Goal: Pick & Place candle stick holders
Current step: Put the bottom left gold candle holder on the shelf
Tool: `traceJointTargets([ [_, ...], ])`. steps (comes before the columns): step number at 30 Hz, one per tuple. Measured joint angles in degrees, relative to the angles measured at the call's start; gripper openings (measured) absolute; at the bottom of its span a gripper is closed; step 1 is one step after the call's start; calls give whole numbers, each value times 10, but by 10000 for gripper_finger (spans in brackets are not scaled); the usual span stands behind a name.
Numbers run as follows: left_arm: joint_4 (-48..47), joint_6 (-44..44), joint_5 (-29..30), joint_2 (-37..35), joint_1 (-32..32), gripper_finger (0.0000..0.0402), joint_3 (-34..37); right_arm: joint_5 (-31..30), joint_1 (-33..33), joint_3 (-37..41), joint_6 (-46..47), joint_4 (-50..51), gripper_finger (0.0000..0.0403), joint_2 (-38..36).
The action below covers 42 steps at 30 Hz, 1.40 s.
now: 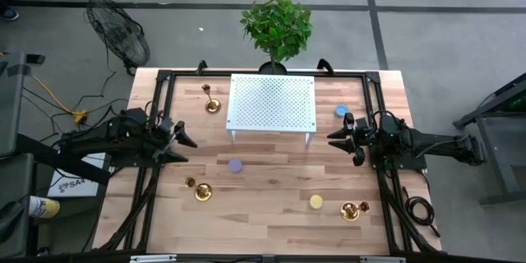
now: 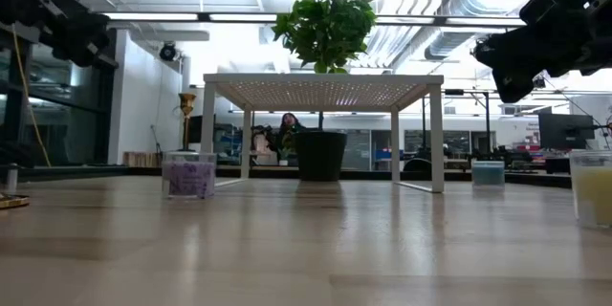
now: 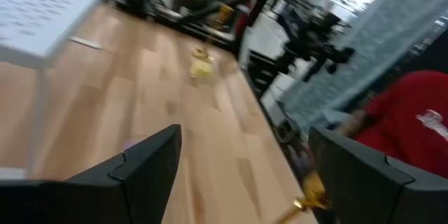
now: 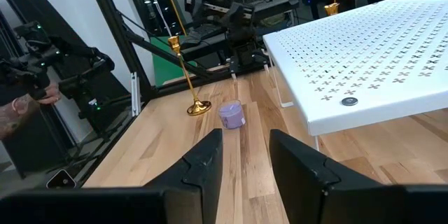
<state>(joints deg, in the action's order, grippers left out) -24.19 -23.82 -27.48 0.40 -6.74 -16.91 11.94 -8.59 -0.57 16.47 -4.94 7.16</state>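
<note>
Dark and empty on both sides. For the left gripper (image 1: 191, 141): spread wide above the left half of the wooden table (image 1: 271, 234), nothing between the fingers, pointing inward toward the middle. For the right gripper (image 1: 331, 138): parted by a moderate gap, likewise holding nothing, poised above the right half and facing the left one across the white perforated stand (image 1: 271, 103).

Outward from the left gripper: nearest of the candle stick holders, the front-left holder (image 1: 201, 191), toward the front edge and slightly inward, upright on its dish, long axis vertical, so probably best taken by the thin stem from the side or from above. Seen from the right wrist as a tall gold stem just beside the purple disc (image 4: 232, 114), touching nothing. Next, the back-left holder (image 1: 212, 103), toward the rear, close by the stand's left edge, also upright.

Outward from the right gripper: the front-right holder (image 1: 351, 209), toward the front edge and close under that arm, near the yellow disc (image 1: 316, 202); well apart from the left gripper. Between arm and stand, the blue disc (image 1: 341, 111), no part of the job.

Judged by reach: left arm for the two left holders, right arm for the front-right one. No holder lifted yet.
</note>
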Motion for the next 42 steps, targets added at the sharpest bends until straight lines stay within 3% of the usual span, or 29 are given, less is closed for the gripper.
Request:
traceJointTargets([
  [10, -30, 69, -32, 0, 0, 307, -1, 0, 0, 0, 0, 0, 114, 0],
  [27, -206, 0, -62, 0, 0, 307, -1, 0, 0, 0, 0, 0, 114, 0],
  [42, -173, 43, -78, 0, 0, 307, -2, 0, 0, 0, 0, 0, 114, 0],
])
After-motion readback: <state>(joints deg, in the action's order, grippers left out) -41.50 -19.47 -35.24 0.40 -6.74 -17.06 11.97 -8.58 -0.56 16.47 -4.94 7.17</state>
